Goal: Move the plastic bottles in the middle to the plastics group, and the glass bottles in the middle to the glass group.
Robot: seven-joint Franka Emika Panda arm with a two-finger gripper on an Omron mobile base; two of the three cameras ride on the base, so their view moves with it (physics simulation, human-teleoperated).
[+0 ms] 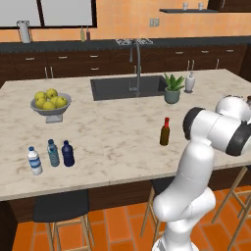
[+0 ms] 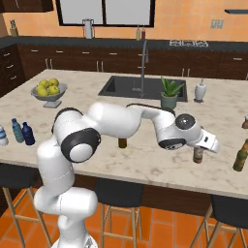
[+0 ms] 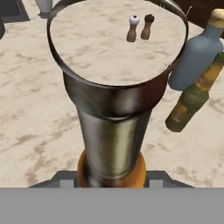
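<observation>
Far to the hand's left, the navy bottle [image 1: 68, 153] stands upright beside the teal water bottle [image 1: 53, 153]. The red-capped brown bottle [image 1: 165, 131] stands mid-island, neck up. The gripper [image 2: 199, 150] is clamped on a dark orange-labelled bottle [image 3: 111, 131], with an olive bottle [image 3: 192, 100] and a blue-grey bottle [image 3: 197, 52] crowding its right.

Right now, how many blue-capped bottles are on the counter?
3, in a row near the counter's front left corner: a clear one, a teal one beside it, then a navy one. The arm may hide others.
</observation>
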